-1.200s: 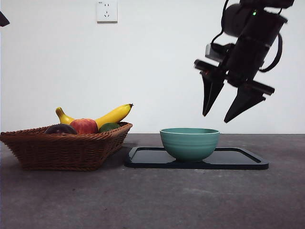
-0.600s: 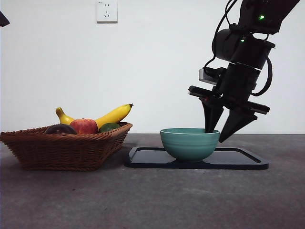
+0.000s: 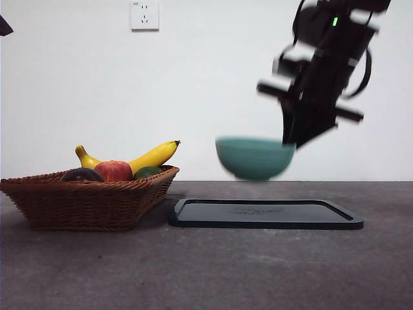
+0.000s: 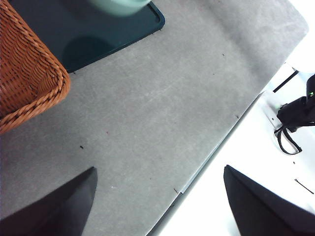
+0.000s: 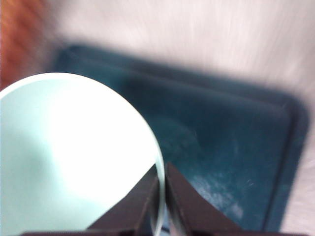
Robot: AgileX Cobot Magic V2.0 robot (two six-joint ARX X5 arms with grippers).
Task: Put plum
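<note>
**Bowl off the tray, plum in the basket**

My right claw [image 3: 292,143] is pinched onto the rim of the teal bowl [image 3: 254,158], one jaw inside, one outside, near-closed on the wall. The bowl hangs in the air above the black tray [image 3: 266,214], clear of it, motion-blurred in the front view. From my right wrist view the bowl interior looks washed out and pale; I see nothing in it. The tray is bare on top.

My left claw [image 4: 160,201] is spread wide, gripping nothing, hovering over the grey surface [image 3: 206,271] near its edge, well apart from the tray.

The wicker basket [image 3: 87,200] sits on the surface just beside the tray's left end. Contents: the plum [image 3: 82,175], dark maroon, at the near left, mostly below the rim; a red-orange apple [image 3: 113,170] touching it on the right; a dark green fruit [image 3: 148,172] further right; a banana [image 3: 145,157] lying behind them, its tip sticking out over the basket's right rim.
</note>
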